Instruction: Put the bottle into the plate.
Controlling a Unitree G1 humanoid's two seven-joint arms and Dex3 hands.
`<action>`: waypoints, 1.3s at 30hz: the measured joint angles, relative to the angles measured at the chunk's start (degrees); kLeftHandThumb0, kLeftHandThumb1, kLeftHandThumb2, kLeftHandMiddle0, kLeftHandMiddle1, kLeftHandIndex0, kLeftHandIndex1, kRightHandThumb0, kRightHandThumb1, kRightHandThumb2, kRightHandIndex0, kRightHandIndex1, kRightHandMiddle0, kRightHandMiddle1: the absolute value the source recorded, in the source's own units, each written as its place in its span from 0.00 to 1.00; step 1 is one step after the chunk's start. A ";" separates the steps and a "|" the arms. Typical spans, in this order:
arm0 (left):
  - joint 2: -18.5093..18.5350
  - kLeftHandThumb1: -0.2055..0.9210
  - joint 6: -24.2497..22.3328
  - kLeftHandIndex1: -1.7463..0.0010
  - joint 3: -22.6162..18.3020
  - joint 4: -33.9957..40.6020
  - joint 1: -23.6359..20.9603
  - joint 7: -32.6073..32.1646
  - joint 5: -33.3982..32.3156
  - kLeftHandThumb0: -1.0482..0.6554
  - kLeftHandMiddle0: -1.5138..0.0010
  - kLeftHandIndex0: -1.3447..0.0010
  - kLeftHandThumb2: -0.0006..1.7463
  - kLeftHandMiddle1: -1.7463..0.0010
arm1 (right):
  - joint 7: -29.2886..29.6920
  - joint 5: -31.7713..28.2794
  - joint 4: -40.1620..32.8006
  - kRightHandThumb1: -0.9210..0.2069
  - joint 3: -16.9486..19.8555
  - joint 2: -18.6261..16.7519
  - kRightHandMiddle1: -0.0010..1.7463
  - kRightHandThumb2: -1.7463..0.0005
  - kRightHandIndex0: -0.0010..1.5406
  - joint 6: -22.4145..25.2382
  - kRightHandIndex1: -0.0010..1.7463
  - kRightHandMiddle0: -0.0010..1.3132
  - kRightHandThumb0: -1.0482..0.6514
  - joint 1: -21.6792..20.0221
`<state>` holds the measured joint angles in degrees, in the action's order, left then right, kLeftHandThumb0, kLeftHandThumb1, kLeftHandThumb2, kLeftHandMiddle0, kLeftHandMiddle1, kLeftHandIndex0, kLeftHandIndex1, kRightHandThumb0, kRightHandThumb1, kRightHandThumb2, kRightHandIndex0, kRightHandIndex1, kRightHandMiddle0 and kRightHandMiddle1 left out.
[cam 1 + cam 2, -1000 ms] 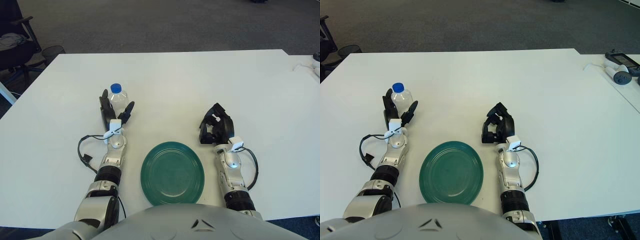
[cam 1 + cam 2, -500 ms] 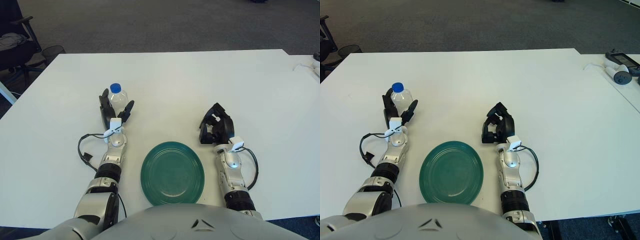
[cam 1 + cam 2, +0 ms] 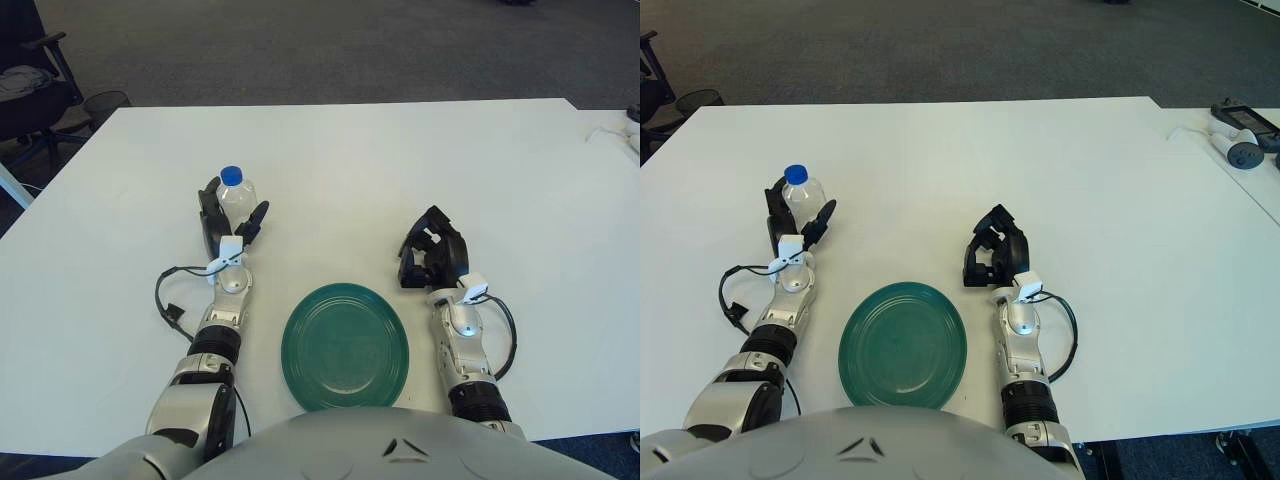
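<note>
A clear plastic bottle (image 3: 235, 197) with a blue cap stands upright on the white table (image 3: 350, 170), left of centre. My left hand (image 3: 229, 221) is right at it, its open fingers on either side of the bottle's lower body; I cannot see them pressing on it. A dark green plate (image 3: 345, 345) lies flat near the table's front edge, between my two arms, to the right of and nearer than the bottle. My right hand (image 3: 431, 257) rests on the table to the right of the plate, fingers curled and holding nothing.
A black office chair (image 3: 25, 85) and a dark bin (image 3: 105, 103) stand on the floor beyond the table's far left corner. White devices with a cable (image 3: 1237, 140) lie at the table's far right edge.
My left hand's fingers have closed a little. The bottle, plate and right hand have not moved.
</note>
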<state>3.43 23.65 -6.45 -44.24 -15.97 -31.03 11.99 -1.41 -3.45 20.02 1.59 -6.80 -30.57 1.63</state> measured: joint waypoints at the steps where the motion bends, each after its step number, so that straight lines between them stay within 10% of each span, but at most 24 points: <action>1: 0.07 0.99 0.12 0.51 0.09 -0.05 0.00 -0.05 0.05 0.00 1.00 1.00 0.02 0.58 | -0.08 -0.05 0.00 0.85 0.00 0.00 1.00 0.03 0.58 0.00 0.96 0.50 0.62 0.00; 13: 1.16 1.00 -0.96 0.52 2.06 -0.03 0.02 -1.17 2.45 0.02 1.00 1.00 0.02 0.49 | -0.49 -0.39 -0.07 0.84 -0.04 0.00 1.00 0.04 0.58 0.00 0.95 0.49 0.62 0.03; 15: 1.56 0.99 -1.99 0.37 2.47 0.18 -0.01 -1.70 3.23 0.03 0.97 1.00 0.03 0.39 | -0.48 -0.41 -0.12 0.84 -0.05 0.00 1.00 0.04 0.58 0.00 0.95 0.49 0.62 0.05; 18: 2.69 0.96 -2.98 0.12 3.63 0.38 -0.02 -2.36 4.91 0.10 0.71 0.82 0.03 0.13 | -0.48 -0.41 -0.17 0.85 -0.05 0.00 1.00 0.03 0.58 0.00 0.95 0.49 0.62 0.07; 22: 4.49 0.94 -2.74 0.03 5.32 -0.10 -0.03 -2.49 6.95 0.17 0.48 0.64 0.03 0.03 | -0.48 -0.41 -0.18 0.85 -0.05 0.00 1.00 0.03 0.59 0.00 0.95 0.49 0.62 0.08; 26: 5.81 0.93 -1.64 0.01 6.63 -1.08 -0.23 -2.49 8.09 0.21 0.39 0.55 0.06 0.01 | -0.33 -0.40 -0.18 0.86 -0.06 0.00 1.00 0.02 0.59 0.00 0.95 0.50 0.62 0.09; 32: 6.80 0.74 -0.57 0.00 7.62 -2.29 -0.80 -2.86 8.81 0.22 0.27 0.41 0.34 0.00 | 0.08 -0.36 -0.18 0.87 -0.06 0.00 1.00 0.02 0.60 0.00 0.94 0.51 0.62 0.09; 39: 7.61 0.76 0.08 0.00 8.73 -2.82 -1.15 -3.89 9.32 0.20 0.20 0.29 0.37 0.00 | 0.08 -0.37 -0.30 0.88 -0.07 0.00 1.00 0.02 0.60 0.01 0.94 0.51 0.62 0.15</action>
<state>11.04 23.73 2.28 -47.06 -17.12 -34.91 21.31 -1.33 -3.81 19.72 1.51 -6.80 -30.56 1.79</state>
